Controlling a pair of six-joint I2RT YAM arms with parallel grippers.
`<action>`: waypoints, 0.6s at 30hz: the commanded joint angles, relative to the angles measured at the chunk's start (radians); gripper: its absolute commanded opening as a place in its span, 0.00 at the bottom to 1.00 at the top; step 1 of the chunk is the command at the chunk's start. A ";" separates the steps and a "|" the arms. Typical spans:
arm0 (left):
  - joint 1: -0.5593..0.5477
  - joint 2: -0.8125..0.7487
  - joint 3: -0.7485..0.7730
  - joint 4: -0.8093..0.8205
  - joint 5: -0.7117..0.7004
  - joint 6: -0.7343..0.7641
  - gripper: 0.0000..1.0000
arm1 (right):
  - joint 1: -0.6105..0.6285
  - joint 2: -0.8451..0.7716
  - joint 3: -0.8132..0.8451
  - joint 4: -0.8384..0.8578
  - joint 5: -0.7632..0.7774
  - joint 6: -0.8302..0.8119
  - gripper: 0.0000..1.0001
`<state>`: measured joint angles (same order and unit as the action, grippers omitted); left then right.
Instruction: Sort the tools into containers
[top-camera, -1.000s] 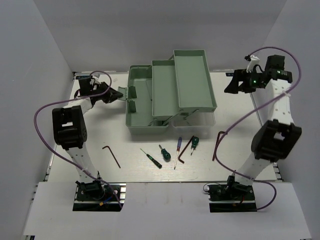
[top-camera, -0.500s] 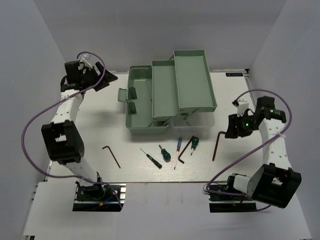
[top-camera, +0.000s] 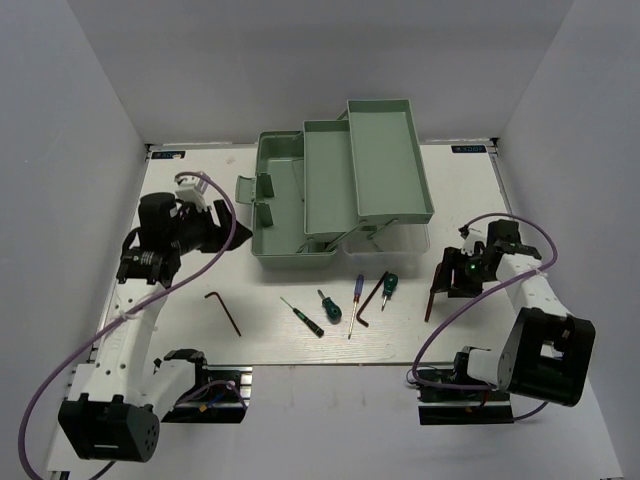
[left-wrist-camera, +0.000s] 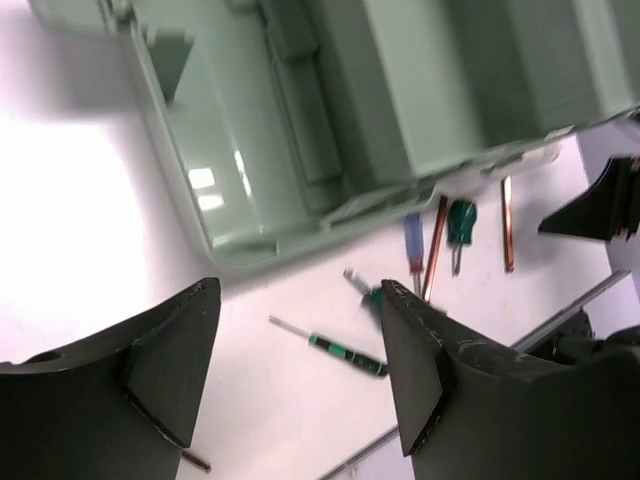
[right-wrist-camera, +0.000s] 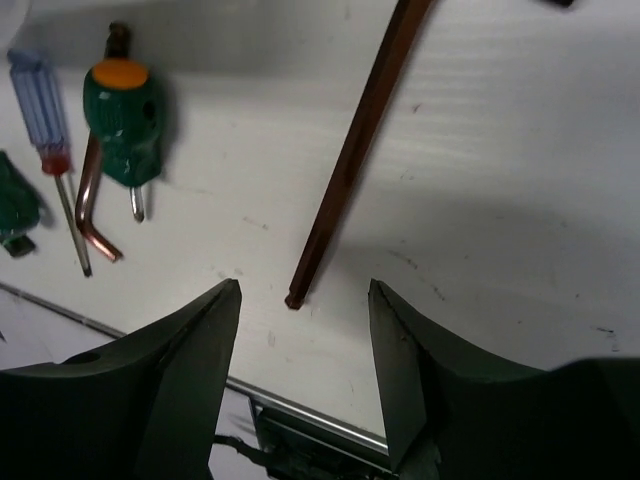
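Note:
The sage-green toolbox (top-camera: 300, 215) stands open at the back middle, its trays (top-camera: 385, 160) folded out. The tools lie in front of it: a hex key (top-camera: 223, 312) at the left, a thin green screwdriver (top-camera: 302, 316), a stubby green one (top-camera: 329, 305), a blue-handled one (top-camera: 356, 295), a second hex key (top-camera: 370, 300), a small stubby green one (top-camera: 389, 287) and a third hex key (top-camera: 436, 290). My left gripper (top-camera: 228, 234) is open and empty, left of the toolbox. My right gripper (right-wrist-camera: 304, 300) is open, low over the near end of the third hex key (right-wrist-camera: 355, 150).
The left wrist view shows the toolbox (left-wrist-camera: 300, 120), the thin green screwdriver (left-wrist-camera: 345, 352) between my fingers (left-wrist-camera: 170, 360), and the other tools beyond. The right wrist view shows the small stubby screwdriver (right-wrist-camera: 122, 115), the blue one (right-wrist-camera: 38, 95) and the table's front edge (right-wrist-camera: 300, 405).
My left arm has swung from the back left corner up and over to the toolbox's left front. My right arm has come from the back right down over the right hex key.

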<state>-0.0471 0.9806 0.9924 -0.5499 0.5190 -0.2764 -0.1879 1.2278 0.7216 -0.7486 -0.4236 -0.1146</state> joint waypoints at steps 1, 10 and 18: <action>-0.013 -0.077 -0.060 -0.061 -0.043 0.016 0.75 | 0.043 0.045 -0.007 0.173 0.098 0.131 0.60; -0.043 -0.077 -0.051 -0.094 -0.034 0.025 0.75 | 0.156 0.125 -0.008 0.252 0.267 0.225 0.55; -0.095 -0.034 -0.041 -0.076 0.009 0.034 0.72 | 0.254 0.205 -0.007 0.250 0.471 0.319 0.37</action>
<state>-0.1204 0.9321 0.9264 -0.6353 0.4980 -0.2642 0.0395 1.4174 0.7212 -0.5144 -0.0837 0.1394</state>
